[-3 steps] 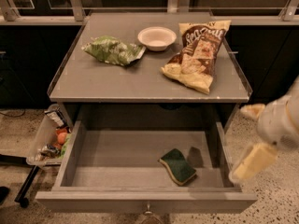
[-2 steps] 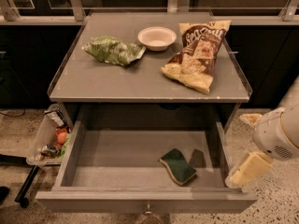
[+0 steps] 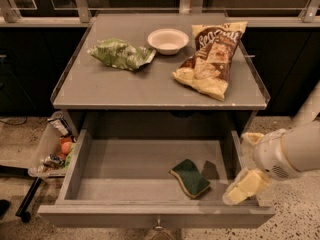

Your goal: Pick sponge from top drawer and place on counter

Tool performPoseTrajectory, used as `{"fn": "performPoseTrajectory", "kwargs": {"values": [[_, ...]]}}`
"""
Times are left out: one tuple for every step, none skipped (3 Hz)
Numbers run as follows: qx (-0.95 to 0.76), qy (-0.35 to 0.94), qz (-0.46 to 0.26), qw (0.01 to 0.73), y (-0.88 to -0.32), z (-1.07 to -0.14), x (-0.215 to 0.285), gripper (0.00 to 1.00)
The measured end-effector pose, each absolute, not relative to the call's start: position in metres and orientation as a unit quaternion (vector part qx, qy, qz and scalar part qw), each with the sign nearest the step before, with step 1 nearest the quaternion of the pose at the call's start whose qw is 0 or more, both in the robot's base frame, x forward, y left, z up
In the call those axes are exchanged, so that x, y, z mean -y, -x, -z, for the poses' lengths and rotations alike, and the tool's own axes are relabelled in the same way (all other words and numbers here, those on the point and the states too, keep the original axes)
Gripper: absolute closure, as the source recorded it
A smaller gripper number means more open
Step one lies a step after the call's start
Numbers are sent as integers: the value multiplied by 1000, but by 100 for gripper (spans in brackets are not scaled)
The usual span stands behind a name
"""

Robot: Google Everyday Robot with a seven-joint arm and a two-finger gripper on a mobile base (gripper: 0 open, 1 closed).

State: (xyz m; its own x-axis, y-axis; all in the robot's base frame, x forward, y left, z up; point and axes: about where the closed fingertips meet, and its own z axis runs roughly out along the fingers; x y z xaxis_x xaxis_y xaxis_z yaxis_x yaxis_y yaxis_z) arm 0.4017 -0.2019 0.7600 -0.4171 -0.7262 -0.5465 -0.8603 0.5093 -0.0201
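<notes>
The sponge, dark green on top with a pale yellow edge, lies flat in the front right part of the open top drawer. The drawer is pulled out below the grey counter. My gripper is at the drawer's right wall, just right of the sponge and apart from it. Its two pale fingers are spread wide and hold nothing. The white arm reaches in from the right edge.
On the counter lie a light green snack bag, a white bowl and a brown chip bag. A clear side bin with small items hangs left of the drawer. Speckled floor lies around.
My gripper has moved left and slightly down, from beside the drawer to its right wall, closer to the sponge. The sponge has not moved.
</notes>
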Motion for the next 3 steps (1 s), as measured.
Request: {"fn": "performPoseTrajectory", "kwargs": {"values": [[-825, 469, -181, 257, -430, -704, 171, 0], [-817, 469, -203, 268, -462, -667, 147, 0], [-818, 466, -207, 267, -463, -660, 147, 0]]}}
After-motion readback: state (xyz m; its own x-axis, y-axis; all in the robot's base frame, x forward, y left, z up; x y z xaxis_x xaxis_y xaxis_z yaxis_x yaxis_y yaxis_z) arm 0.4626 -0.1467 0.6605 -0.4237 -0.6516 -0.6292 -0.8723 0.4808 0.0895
